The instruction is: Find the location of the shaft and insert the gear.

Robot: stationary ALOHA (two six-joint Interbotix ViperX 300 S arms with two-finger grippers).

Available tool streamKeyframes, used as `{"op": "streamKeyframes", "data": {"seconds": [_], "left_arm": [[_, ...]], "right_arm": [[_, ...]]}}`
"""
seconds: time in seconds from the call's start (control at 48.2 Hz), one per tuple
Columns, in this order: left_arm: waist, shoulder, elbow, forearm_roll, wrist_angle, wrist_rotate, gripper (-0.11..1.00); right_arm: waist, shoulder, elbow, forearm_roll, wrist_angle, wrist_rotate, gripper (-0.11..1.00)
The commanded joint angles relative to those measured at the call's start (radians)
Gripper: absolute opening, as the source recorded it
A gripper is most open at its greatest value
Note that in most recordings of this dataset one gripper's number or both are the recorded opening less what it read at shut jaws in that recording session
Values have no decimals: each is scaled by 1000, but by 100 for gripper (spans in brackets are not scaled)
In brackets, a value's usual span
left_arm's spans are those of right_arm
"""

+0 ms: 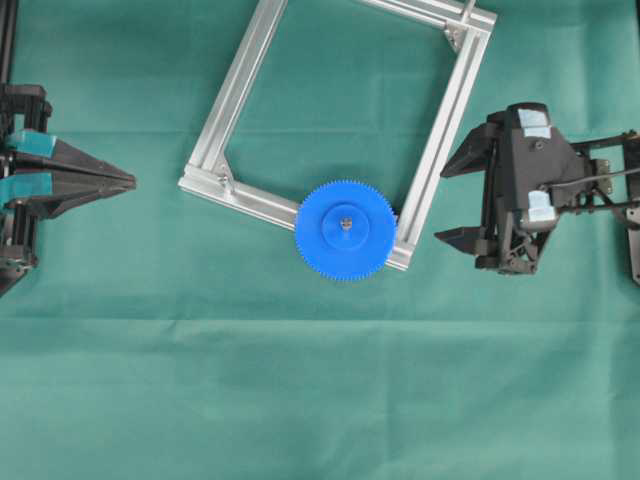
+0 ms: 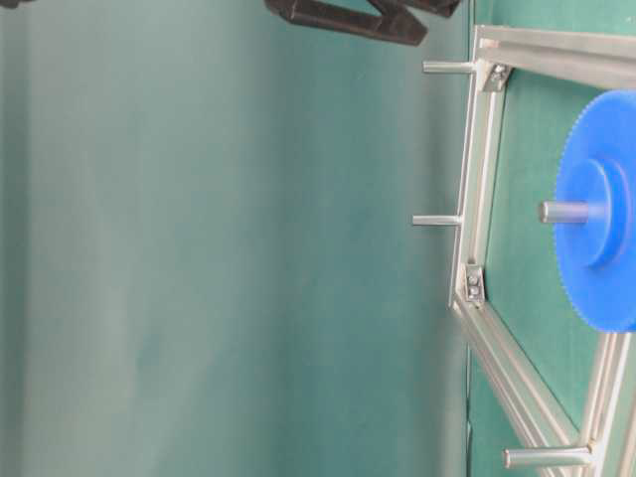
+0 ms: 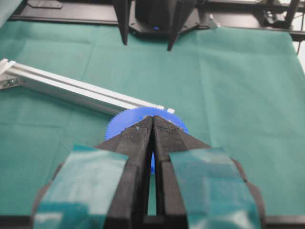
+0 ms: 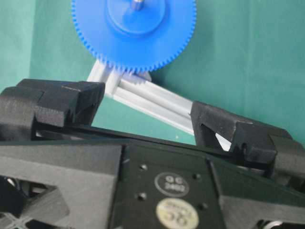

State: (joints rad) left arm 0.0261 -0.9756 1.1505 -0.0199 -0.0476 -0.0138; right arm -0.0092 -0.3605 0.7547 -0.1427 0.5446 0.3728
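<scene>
**Gear seated on shaft at frame corner, both grippers clear**

The blue toothed gear (image 1: 345, 229) lies flat over the corner of the aluminium frame (image 1: 232, 98) that sits at about 5 o'clock of the frame's outline in the overhead view. The silvery shaft (image 1: 344, 223) stands up through the gear's centre hole, its tip showing above the raised round hub; the table-level view shows the same pin (image 2: 562, 211) poking out past the hub face. The gear's rim overlaps both rails that meet at that corner, and part of it hangs out over the green cloth (image 1: 320, 400).

The right gripper (image 1: 458, 196) sits at 3 o'clock of the gear, well apart from it, fingers spread wide with one tip toward the frame's right rail and the other lower down near the cloth. Nothing is between them. From its own wrist camera the two black fingers (image 4: 57, 102) frame a frame rail, with the gear (image 4: 133, 33) beyond them at 12 o'clock.

The left gripper (image 1: 130, 182) rests at 9 o'clock of the scene, far from the frame, with its fingers pressed together tip to tip and holding nothing. Its wrist view shows the closed fingertips (image 3: 138, 138) lined up toward the gear (image 3: 125, 121), which is partly hidden behind them.

Other short upright pins (image 2: 437, 220) stand on the frame's rails.
</scene>
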Motion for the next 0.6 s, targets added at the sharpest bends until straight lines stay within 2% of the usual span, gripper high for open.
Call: {"op": "streamKeyframes", "data": {"seconds": [0.0, 0.581], "left_arm": [[2, 5, -28, 0, -5, 0, -1], [2, 3, -26, -2, -3, 0, -1]], "right_arm": [[2, -26, 0, -2, -3, 2, 88], [2, -109, 80, -2, -6, 2, 88]]}}
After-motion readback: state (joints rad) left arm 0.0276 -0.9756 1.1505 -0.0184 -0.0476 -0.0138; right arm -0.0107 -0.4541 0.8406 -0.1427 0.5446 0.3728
